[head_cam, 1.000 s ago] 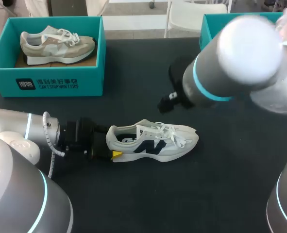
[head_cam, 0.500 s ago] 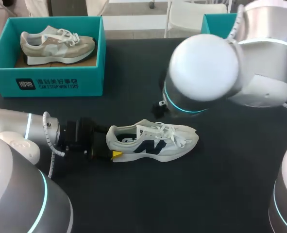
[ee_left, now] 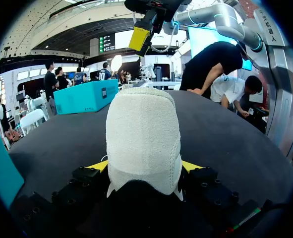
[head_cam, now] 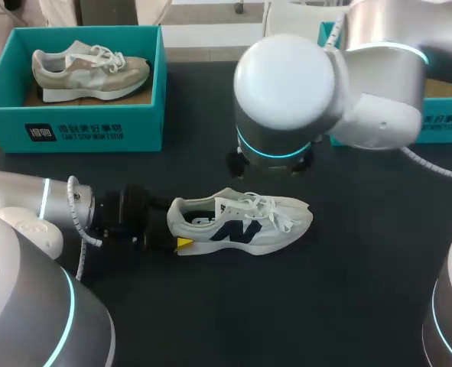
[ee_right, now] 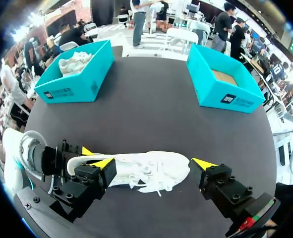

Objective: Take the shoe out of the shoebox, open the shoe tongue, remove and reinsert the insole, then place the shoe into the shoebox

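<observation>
We see a black table [head_cam: 348, 298] with a matte, dark top that runs across the whole head view. At its far left corner stands a teal box [head_cam: 145, 115], open with no lid. Its front wall carries a small black square and dark print. The floor of the box is lined with brown cardboard, which shows at both ends. On that lining rests a beige sneaker [head_cam: 88, 70], upright on its white sole. It has white laces and a grey side panel, with its heel toward the box's left wall and its toe near the right wall. The sneaker fills most of the box's length.
</observation>
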{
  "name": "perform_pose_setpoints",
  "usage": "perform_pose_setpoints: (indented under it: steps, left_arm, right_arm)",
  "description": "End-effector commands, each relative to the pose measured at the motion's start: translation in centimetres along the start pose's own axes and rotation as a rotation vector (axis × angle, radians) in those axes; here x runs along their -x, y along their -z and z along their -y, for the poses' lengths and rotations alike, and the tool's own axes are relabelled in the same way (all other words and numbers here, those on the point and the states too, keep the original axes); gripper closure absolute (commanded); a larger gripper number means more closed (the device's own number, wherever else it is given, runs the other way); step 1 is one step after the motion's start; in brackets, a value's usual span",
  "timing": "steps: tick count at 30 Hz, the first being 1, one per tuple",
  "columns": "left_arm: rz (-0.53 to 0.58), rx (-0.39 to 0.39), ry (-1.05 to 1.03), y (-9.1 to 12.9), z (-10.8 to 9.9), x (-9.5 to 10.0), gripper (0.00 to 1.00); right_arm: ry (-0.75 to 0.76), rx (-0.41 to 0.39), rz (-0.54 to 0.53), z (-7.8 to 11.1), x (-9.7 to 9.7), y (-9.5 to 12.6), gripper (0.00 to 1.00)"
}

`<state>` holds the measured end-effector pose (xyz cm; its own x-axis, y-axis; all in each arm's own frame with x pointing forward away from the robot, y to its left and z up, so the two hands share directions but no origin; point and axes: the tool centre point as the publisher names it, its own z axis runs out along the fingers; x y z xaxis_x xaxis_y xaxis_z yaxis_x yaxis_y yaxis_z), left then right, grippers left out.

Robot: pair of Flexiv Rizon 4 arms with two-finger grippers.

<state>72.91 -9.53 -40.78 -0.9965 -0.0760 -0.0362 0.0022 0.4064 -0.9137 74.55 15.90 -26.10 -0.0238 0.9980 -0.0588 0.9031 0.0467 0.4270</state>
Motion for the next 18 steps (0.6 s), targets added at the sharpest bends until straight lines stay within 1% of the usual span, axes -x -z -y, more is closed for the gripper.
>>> perform_pose_setpoints:
  steps: [1, 5, 8, 10, 14, 18]
  left_arm:
    - [0.001, 0.0, 0.0, -0.4, -0.2, -0.3, 1.0]
    - [0.001, 0.0, 0.0, -0.4, -0.2, -0.3, 1.0]
    - [0.001, 0.0, 0.0, -0.4, -0.2, -0.3, 1.0]
    - [0.001, 0.0, 0.0, -0.4, -0.2, -0.3, 1.0]
    - [0.001, 0.0, 0.0, -0.4, -0.2, -0.3, 1.0]
    - [0.001, 0.0, 0.0, -0.4, -0.2, -0.3, 1.0]
  right_arm:
    - [-0.017, -0.04, 0.051, -0.2, -3.1, -3.0, 0.0]
    - [-0.023, -0.067, 0.06, 0.5, -4.1, -4.0, 0.0]
    - [-0.023, -0.101, 0.063, 1.2, -4.8, -4.4, 0.0]
    - [-0.034, -0.099, 0.066, 1.5, -5.3, -4.5, 0.0]
    - [-0.036, -0.124, 0.085, 2.3, -6.2, -4.1, 0.0]
    - [-0.02, -0.157, 0.089, 3.1, -6.7, -3.7, 0.0]
